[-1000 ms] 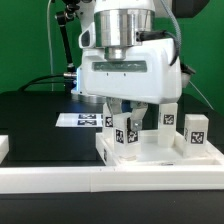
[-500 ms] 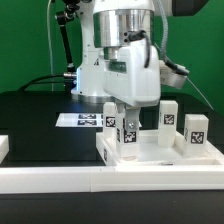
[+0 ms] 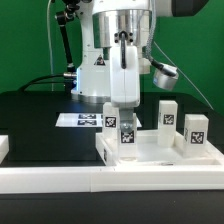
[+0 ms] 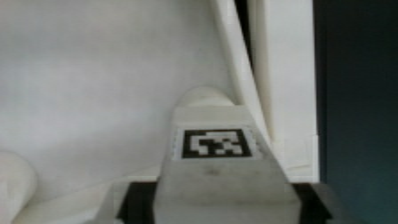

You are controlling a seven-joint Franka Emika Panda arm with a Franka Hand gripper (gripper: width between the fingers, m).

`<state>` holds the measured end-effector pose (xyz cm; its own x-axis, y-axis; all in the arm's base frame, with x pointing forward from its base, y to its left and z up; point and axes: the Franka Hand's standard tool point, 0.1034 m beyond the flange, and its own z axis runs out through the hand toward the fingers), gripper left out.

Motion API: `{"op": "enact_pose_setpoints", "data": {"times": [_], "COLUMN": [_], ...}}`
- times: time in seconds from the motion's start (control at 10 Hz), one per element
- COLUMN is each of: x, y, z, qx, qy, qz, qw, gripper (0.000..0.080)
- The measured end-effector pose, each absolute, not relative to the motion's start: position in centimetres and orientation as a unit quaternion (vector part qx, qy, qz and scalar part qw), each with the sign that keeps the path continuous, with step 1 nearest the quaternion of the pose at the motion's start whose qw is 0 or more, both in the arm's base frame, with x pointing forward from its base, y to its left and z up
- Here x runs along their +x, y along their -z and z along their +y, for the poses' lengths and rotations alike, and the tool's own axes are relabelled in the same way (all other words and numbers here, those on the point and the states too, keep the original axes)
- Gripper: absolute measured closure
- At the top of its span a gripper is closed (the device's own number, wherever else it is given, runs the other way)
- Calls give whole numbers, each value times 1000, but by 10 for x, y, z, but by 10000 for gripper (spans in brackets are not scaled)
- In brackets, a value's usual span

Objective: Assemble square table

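Note:
The square table's white slab (image 3: 160, 156) lies flat near the front rail, its raised rim showing. Several white tagged legs stand upright on it: one at the back left (image 3: 110, 115), one behind the middle (image 3: 167, 115), one at the exterior view's right (image 3: 196, 131). My gripper (image 3: 124, 110) reaches straight down and is shut on the top of the front left leg (image 3: 126, 133), which stands on the slab. In the wrist view that leg (image 4: 217, 150) fills the space between the dark pads (image 4: 143, 203), with the slab (image 4: 107, 80) below it.
The marker board (image 3: 84, 121) lies on the black table behind the slab. A long white rail (image 3: 110, 181) runs along the front edge, and a small white block (image 3: 4, 147) sits at the exterior view's left. Cables hang behind the arm.
The hand has turned about its upright axis, from broadside to edge-on, while staying over the same leg. The leg has stayed in place in the grip.

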<state>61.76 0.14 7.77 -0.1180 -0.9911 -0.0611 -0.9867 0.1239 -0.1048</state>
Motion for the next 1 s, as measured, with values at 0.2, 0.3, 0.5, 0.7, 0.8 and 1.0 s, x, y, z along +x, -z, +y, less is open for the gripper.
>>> {"op": "enact_pose_setpoints", "data": {"times": [0.2, 0.3, 0.5, 0.7, 0.8, 1.0], "x": [617, 620, 622, 622, 622, 622], "y": [-78, -81, -82, -82, -82, -82], "z": [4, 3, -4, -6, -6, -7], "qx": [-713, -741, -811, -847, -858, -898], "qy": [13, 14, 23, 28, 29, 33], "qz": [699, 669, 583, 528, 510, 436], "qw": [52, 53, 53, 51, 50, 47], "gripper": [417, 226, 174, 151, 151, 150]}}
